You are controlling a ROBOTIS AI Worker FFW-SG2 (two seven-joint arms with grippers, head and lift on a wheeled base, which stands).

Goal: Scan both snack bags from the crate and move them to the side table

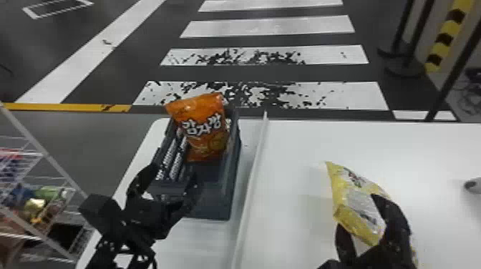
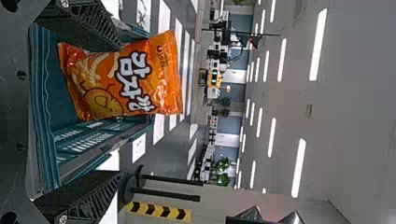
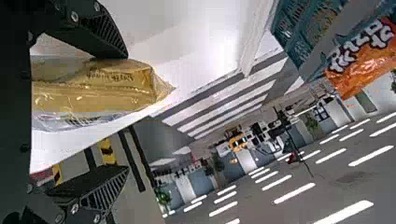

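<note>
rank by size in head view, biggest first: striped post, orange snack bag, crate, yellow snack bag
1. crate
2. orange snack bag and yellow snack bag, too alike to rank
3. striped post

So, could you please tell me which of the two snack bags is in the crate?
The orange bag is the one inside the crate; the yellow bag is outside it, by the right claw.
</note>
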